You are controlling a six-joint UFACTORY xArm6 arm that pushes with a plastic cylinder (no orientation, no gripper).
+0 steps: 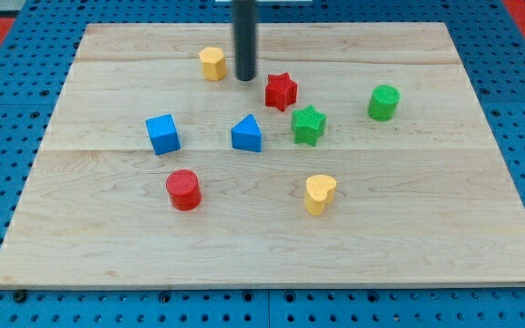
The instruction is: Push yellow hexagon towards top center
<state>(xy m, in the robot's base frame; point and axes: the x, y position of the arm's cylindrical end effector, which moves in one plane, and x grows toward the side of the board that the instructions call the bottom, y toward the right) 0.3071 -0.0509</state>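
Observation:
The yellow hexagon [212, 64] sits near the view's top, a little left of centre, on the wooden board [108, 228]. My dark rod comes down from the view's top edge, and my tip [245, 78] rests on the board just to the right of the yellow hexagon, with a small gap between them. The red star [281, 91] lies just right of my tip.
A green star [308, 125] and a green cylinder [384, 103] lie to the right. A blue triangle [246, 134] and a blue cube [162, 134] sit mid-board. A red cylinder [183, 189] and a yellow heart [319, 194] lie lower. Blue pegboard surrounds the board.

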